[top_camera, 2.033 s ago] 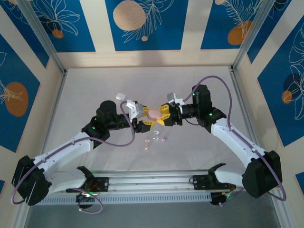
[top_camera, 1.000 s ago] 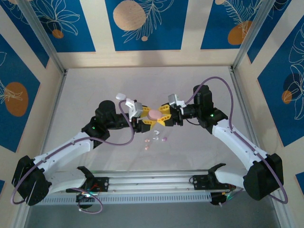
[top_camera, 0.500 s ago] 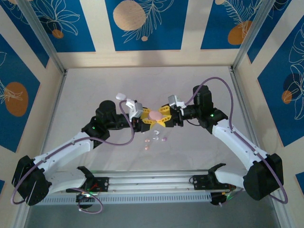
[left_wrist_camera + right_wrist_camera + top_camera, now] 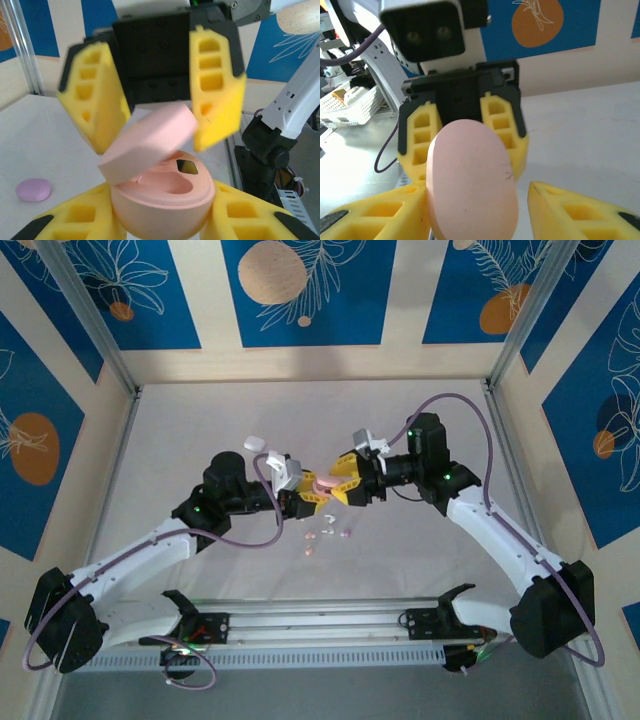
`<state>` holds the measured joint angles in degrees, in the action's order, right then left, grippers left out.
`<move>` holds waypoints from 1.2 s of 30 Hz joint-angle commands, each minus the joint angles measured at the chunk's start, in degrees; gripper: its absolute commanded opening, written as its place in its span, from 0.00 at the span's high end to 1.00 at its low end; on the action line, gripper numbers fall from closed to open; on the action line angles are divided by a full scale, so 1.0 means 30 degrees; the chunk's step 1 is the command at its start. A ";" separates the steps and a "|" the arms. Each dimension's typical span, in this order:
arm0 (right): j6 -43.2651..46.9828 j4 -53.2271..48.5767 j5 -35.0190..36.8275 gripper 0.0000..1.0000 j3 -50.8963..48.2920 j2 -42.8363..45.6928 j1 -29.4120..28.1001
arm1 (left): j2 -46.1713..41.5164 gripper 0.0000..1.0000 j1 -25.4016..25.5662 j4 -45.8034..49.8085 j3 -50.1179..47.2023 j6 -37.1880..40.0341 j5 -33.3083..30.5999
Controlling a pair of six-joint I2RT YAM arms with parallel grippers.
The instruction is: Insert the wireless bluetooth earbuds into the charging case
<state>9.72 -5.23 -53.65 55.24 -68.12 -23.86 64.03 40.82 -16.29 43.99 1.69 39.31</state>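
In the middle of the overhead view the two arms meet over the white table (image 4: 180, 430), with the pink pebble-shaped plastic charging case (image 4: 325, 483) raised between them. The left tool (image 4: 162, 217) is clamped on the case's rounded lower half, its yellow fingers pressed against both sides at the bottom of the left wrist view. The hinged pink lid (image 4: 147, 142) stands partly lifted and tilted, so one dark earbud socket shows inside. The right tool (image 4: 477, 200) is spread to either side of that lid, with a visible gap on at least one side, so I judge it open and gripping nothing. The wireless bluetooth earbuds (image 4: 325, 534), tiny glossy buds in white, pink and purple, lie loose on the table just below the case in the overhead view, none of them in a socket. A small lilac disc (image 4: 33, 190) rests on the table at the lower left of the left wrist view, and a white pebble-shaped case (image 4: 255, 443) sits up and to the left of the tools. The main risk is the lid dropping shut, since nothing props it. The smooth round base could also twist in the left tool's hold. The buds are small and slick, so a pinch off centre may flick one away, and a bud of the wrong colour could go into this case.
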 commanded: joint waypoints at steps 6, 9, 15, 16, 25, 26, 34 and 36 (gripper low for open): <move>-0.0327 -0.0441 0.2009 0.51 0.0525 -0.0032 -0.0290 | -0.0195 0.73 0.0101 -0.1313 -0.0005 -0.0412 0.0944; -0.0042 -0.0586 0.2209 0.59 0.0584 0.0066 -0.0507 | -0.0118 0.72 0.0104 -0.1094 0.0015 -0.0502 0.0959; 0.0305 -0.0476 0.2589 0.62 0.0694 0.0365 -0.0749 | -0.0045 0.71 0.0105 -0.0591 0.0045 -0.0535 0.1047; 0.0367 -0.0428 0.2590 0.62 0.0716 0.0424 -0.0750 | -0.0048 0.71 0.0105 -0.0525 0.0073 -0.0535 0.1076; 0.0344 -0.0194 0.2443 0.60 0.1104 0.0270 -0.0823 | -0.0031 0.71 0.0105 -0.0223 0.0081 -0.0521 0.1259; 0.0313 -0.0141 0.2429 0.60 0.1125 0.0237 -0.0833 | -0.0016 0.71 0.0105 -0.0195 0.0100 -0.0507 0.1267; 0.0907 -0.0867 0.2339 0.81 0.1535 -0.0087 -0.1041 | -0.0072 0.64 0.0094 -0.0216 0.0075 -0.0506 0.1151; 0.1053 -0.0864 0.2486 0.84 0.1529 -0.0012 -0.1094 | -0.0060 0.57 0.0105 -0.0350 0.0054 -0.0683 0.0809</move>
<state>11.73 -6.52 -46.26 58.13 -68.07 -26.59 64.05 40.91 -17.04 43.92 -0.10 41.52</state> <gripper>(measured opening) 0.171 0.408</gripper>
